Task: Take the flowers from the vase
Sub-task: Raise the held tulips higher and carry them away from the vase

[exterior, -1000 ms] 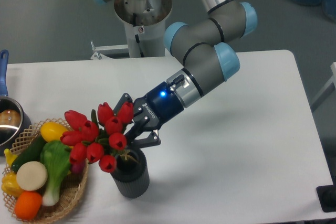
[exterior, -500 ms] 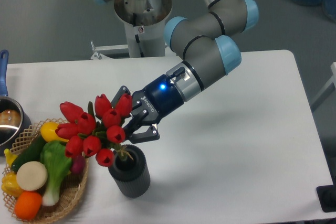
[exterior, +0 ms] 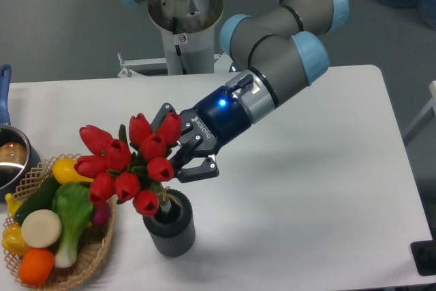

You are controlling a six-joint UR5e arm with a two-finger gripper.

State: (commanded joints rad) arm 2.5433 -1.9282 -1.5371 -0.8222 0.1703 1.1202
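A: What's on the white surface (exterior: 306,189)?
B: A short dark grey ribbed cylindrical vase (exterior: 169,226), beside a round wicker basket (exterior: 95,253) of toy vegetables.
A: And the glossy red artificial tulips (exterior: 129,161)?
B: Stems in the vase mouth, heads leaning left, grasped by the black two-finger end effector (exterior: 178,155).

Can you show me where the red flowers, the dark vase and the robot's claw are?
flowers (exterior: 129,161), fixed camera view, on a red bud mid-bunch.
vase (exterior: 170,235), fixed camera view, on its ribbed front wall.
gripper (exterior: 178,146), fixed camera view, between its fingertips behind the buds.
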